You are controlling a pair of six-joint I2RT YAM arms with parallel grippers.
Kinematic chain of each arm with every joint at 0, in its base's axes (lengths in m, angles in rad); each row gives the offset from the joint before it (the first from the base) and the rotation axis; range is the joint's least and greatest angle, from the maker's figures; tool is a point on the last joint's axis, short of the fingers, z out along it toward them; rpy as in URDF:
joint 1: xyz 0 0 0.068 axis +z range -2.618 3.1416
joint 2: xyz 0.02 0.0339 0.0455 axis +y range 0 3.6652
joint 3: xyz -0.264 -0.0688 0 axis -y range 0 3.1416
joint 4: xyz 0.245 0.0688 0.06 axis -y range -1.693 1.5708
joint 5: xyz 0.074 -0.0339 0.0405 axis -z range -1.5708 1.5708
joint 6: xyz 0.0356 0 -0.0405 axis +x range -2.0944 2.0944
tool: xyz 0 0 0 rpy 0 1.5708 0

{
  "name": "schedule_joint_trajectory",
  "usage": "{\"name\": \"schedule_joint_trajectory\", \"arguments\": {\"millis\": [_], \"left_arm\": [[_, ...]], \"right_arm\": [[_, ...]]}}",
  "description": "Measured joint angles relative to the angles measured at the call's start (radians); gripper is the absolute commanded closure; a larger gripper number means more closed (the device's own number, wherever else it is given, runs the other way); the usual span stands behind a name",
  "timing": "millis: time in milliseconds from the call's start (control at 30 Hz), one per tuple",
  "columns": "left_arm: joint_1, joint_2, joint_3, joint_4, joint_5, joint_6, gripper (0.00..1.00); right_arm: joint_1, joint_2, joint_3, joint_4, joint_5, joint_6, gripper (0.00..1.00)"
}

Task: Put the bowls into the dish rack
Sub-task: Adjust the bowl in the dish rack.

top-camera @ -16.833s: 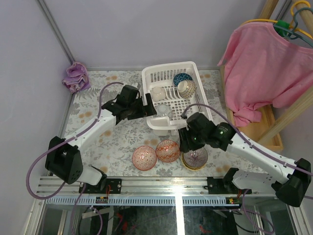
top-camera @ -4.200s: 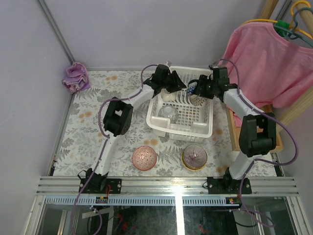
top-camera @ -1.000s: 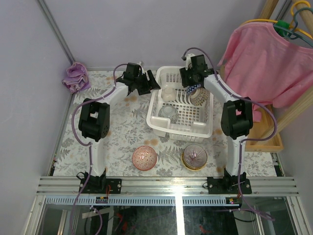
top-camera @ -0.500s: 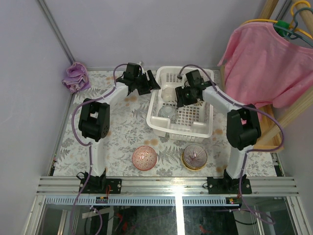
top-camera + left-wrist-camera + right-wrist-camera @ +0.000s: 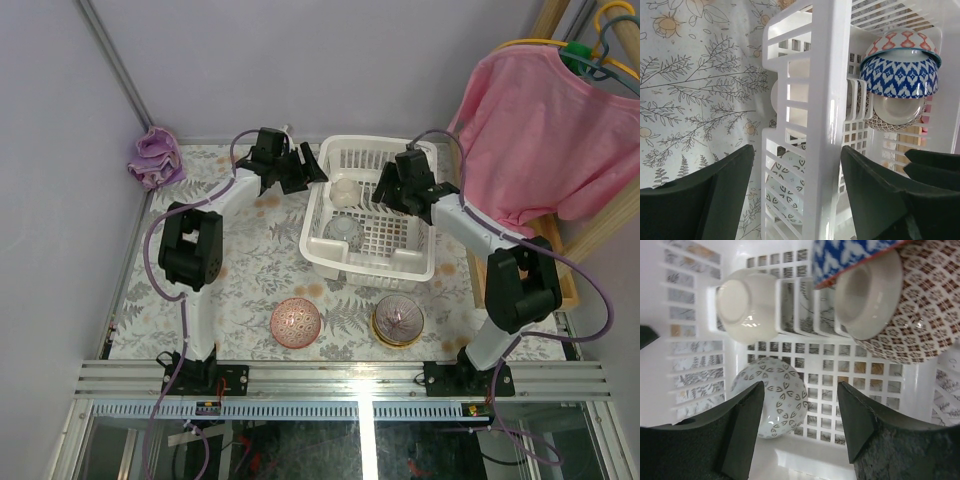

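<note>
Bowls (image 5: pixel 747 305) in dish rack (image 5: pixel 870 367), under right tool (image 5: pixel 800 415)

blue-white bowl (image 5: pixel 850 255) partly beyond the top edge; whitish bowl (image 5: pixel 800 117) mostly behind the dish rack wall (image 5: pixel 827 75)

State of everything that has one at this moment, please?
Dish rack: upright, partly loaded.
Left claw: open, astride the rack's wall.
Right claw: open, empty, over the rack.
White bowl: in rack, tipped, base showing.
Leaf-patterned bowl: in rack, upside down.
Blue bowl: in rack, on edge.
Pink bowl: on table, upright.
Yellow-rimmed bowl: on table, upright.
</note>
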Motion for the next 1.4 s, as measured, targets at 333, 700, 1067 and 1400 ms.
{"name": "schedule_joint_trajectory", "arguments": {"millis": [333, 700, 1067, 1400], "left_arm": [[0.006, -0.002, 0.000, 0.006, 0.025, -0.010, 0.31], [0.027, -0.002, -0.008, 0.032, 0.058, -0.026, 0.31], [0.033, -0.002, -0.024, 0.050, 0.081, -0.042, 0.31], [0.035, -0.002, -0.041, 0.068, 0.096, -0.048, 0.31]], "right_arm": [[-0.006, 0.034, 0.002, 0.032, 0.156, 0.109, 0.35], [-0.008, 0.093, 0.036, 0.072, 0.268, 0.148, 0.45], [-0.010, 0.140, 0.065, 0.108, 0.345, 0.202, 0.47], [-0.018, 0.140, 0.010, 0.247, 0.422, 0.261, 0.49]]}}
